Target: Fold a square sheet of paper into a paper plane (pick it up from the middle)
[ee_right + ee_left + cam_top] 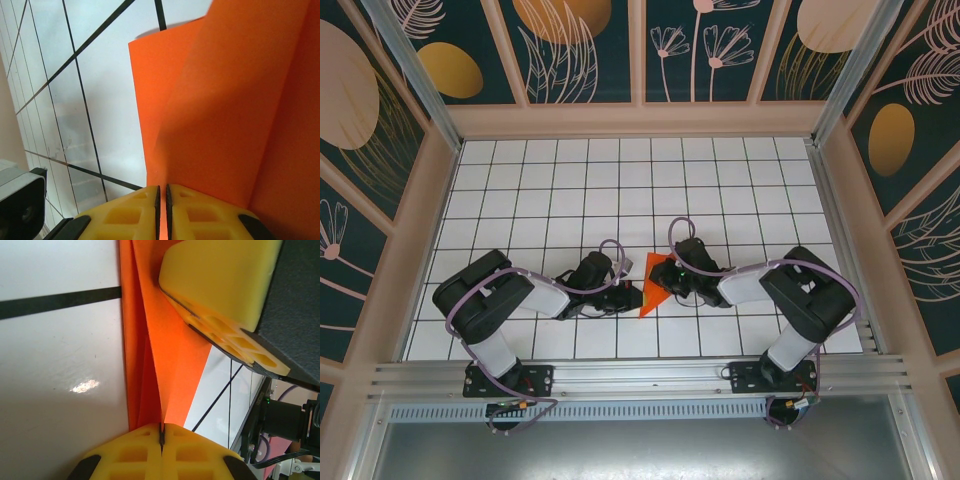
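Step in hand:
- left arm [485, 295] and right arm [800, 290] are both bent in toward the middle, wrists nose to nose.
- orange paper [657, 285] sits between them, a bit nearer than table centre. It's part-folded, a pointed triangle from above. The wrist views suggest it is lifted off the tiles rather than lying flat.
- left gripper [161, 432]: pads fully closed, pinching a creased edge of the paper.
- right gripper [161, 192]: hairline gap between the pads with the sheet running into it, so I read it as clamped on the paper too.

My read: mid-fold, no dart shape yet, so a long way to go.

Doing it well:
- One hand anchors, the other moves.
- Don't pull the grips apart. Paper this thin tears at the crease or slips out.
- Line up the edges first, lay the flap flat on the tiles, then press the crease.
- Let go one side at a time.
- The grips are close together, so watch for pad-to-pad contact.

Room:
- enclosure walls [380, 130]: dark teal floral panels in pale wood frames.
- table [570, 190]: white and glossy, so slippery for paper.
- aluminium rail [640, 378] runs along the near edge, by the arm bases.
- dark grid lines [60, 301] are handy for squaring edges.
- glare spot [84, 386] shows on the surface.
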Available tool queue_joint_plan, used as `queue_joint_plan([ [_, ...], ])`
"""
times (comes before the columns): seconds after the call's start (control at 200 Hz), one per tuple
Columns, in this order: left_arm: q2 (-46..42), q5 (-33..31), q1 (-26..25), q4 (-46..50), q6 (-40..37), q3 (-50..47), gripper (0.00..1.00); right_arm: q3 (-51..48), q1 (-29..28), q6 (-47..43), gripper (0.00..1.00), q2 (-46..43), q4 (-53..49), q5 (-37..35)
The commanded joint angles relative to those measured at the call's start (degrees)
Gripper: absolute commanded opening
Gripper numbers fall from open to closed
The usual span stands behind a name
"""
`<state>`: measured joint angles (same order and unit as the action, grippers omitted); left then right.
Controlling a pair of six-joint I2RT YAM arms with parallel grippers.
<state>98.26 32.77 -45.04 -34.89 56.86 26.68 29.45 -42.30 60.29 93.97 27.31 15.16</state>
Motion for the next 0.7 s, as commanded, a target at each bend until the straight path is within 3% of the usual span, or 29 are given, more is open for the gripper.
queue_joint_plan([
  [0.0,0.8,-0.8,0.0,7.5,-1.9,-0.9,0.03,0.9,0.5,-1.2,0.16,2.8,-1.4,0.1],
  [0.23,-2.9,0.6,0.0,10.4,-4.6,-0.7,0.11,0.6,0.4,-1.1,0.15,5.3,-2.8,0.4],
  [0.696,-3.6,3.8,0.0,10.9,-5.4,-0.9,0.01,0.6,0.3,-1.6,0.15,6.1,-4.2,-0.3],
])
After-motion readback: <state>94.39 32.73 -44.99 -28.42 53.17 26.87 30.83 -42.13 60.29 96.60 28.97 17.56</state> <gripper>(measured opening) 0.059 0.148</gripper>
